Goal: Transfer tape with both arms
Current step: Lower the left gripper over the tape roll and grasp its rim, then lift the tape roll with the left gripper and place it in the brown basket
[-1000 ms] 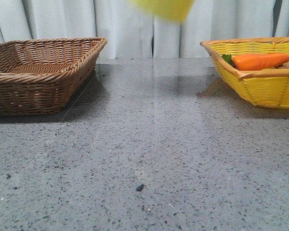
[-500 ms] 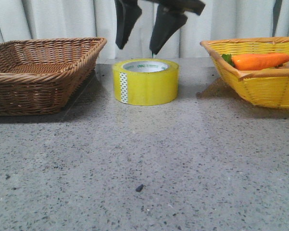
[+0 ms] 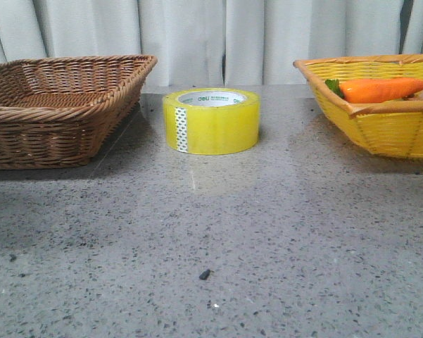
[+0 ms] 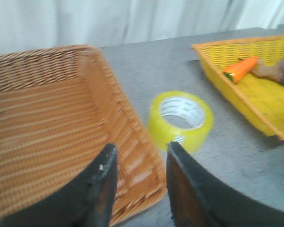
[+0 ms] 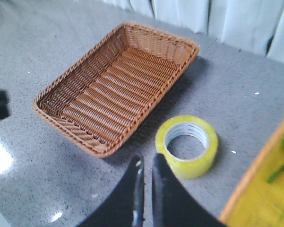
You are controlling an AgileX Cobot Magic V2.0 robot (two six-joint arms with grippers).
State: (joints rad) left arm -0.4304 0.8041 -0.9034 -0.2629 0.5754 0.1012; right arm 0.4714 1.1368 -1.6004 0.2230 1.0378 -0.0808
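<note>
Spanning the front view's width, the grey speckled table (image 3: 267, 232) runs off every edge but the top; white curtains (image 3: 197, 39) close the back. Brown wicker basket (image 3: 56, 105) sits at the left, cropped by the frame edge, its inside partly visible from the front. Yellow basket (image 3: 380, 120) at the right is also cropped; an orange carrot toy (image 3: 380, 89) lies in it, and a brownish item beside the toy is too blurred to identify.

Tape (image 3: 211, 121) stands on the table between the two baskets, apart from both and nearer the brown one. It rests flat on one face, core axis vertical, opening upward. White core reads "deli"; the speckled strip faces the camera, left of centre.

Neither arm appears in the front view. Left gripper (image 4: 138, 177) hangs above the brown basket's near corner, jaws parted by a moderate gap, nothing between them. Right gripper (image 5: 145, 182) is above the table just beside the tape, fingers nearly together, only a slit between, holding nothing. Both wrist views are soft.
</note>
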